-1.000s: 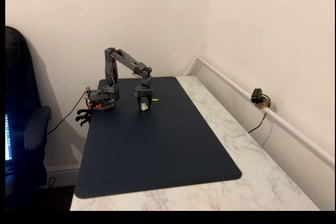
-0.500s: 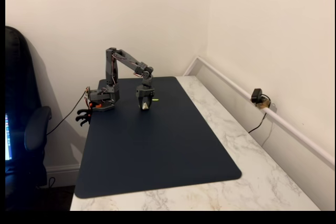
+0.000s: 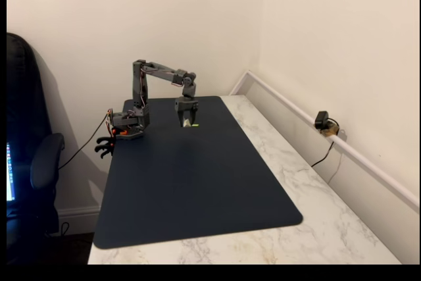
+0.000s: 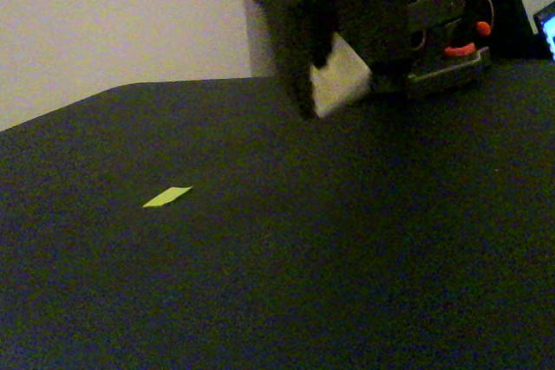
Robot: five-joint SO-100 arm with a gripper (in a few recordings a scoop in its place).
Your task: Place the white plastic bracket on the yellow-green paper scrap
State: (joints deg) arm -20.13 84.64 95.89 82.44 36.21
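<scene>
Dark mat (image 3: 197, 189) covers marble table (image 3: 316, 228) beside cream wall (image 3: 329, 31).

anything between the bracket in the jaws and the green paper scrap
Nothing: in a fixed view, bare dark mat separates the white plastic bracket, held above it by the gripper, from the yellow-green paper scrap.

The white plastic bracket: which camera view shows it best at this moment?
The low fixed view close to the mat: the white plastic bracket is large there, clamped in the gripper above the mat. In the fixed view from across the room it is a tiny pale speck at the gripper's tip.
</scene>
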